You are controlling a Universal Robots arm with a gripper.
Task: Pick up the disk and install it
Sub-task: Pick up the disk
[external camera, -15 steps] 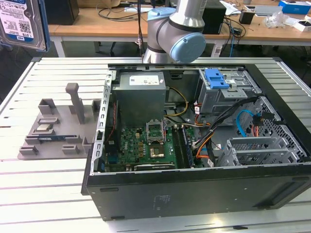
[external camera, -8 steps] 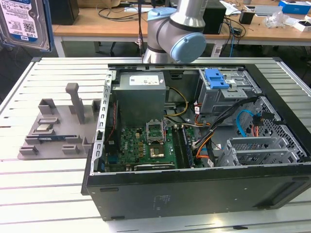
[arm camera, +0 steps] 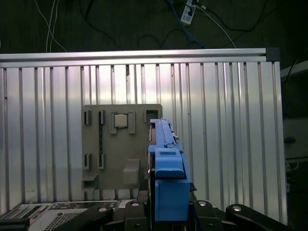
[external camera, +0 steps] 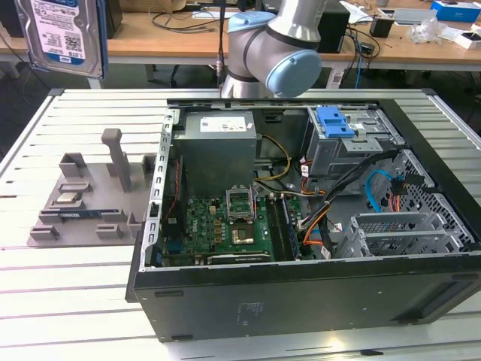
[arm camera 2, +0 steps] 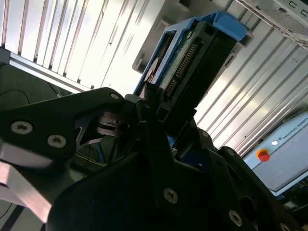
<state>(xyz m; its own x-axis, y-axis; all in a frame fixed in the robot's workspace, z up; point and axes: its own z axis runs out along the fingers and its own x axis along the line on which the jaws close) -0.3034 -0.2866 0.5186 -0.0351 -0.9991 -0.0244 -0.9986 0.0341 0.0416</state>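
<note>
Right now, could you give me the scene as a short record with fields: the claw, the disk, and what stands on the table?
claw: shut on the disk
disk: in the air above the table, outside the computer case
computer case: open, lying on the table
drive cage: inside the case, blue latch on top
grey fixture: beside the case, at the exterior view's left; holds a chip
task state: disk lifted, not yet installed

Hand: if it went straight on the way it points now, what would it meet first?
In the first wrist view the hand, shut on the disk, points at the slatted table. The disk's leading end would likely meet the grey fixture plate near its edge, or bare table beside it; depth is unclear.
</note>
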